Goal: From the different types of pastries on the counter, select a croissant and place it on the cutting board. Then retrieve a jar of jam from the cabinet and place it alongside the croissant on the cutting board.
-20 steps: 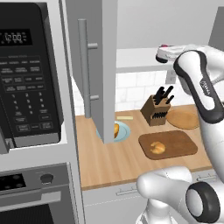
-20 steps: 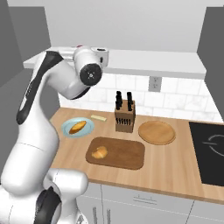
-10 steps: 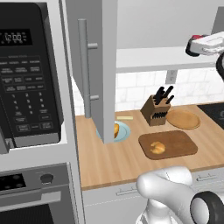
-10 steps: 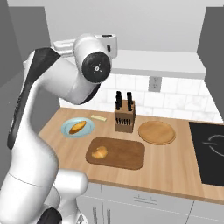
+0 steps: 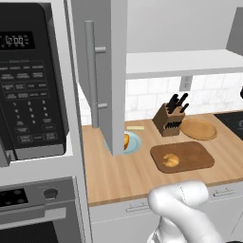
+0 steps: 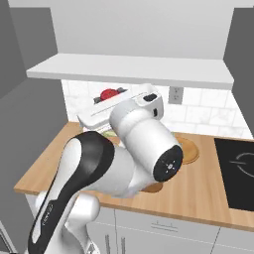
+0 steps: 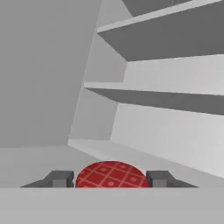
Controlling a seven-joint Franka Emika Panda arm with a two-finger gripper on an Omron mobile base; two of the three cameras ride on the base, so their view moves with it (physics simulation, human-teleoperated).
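Claw closed on jar of jam, fingertips flanking it

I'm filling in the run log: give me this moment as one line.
stage: jam retrieval | gripper: shut on jar of jam | croissant: on cutting board | cabinet: door open

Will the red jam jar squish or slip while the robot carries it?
Probably no squishing: the jar of jam looks hard, keeping its round shape between the fingers of the gripper. Its smooth round side might slip or twist. Set on its side, it could roll.
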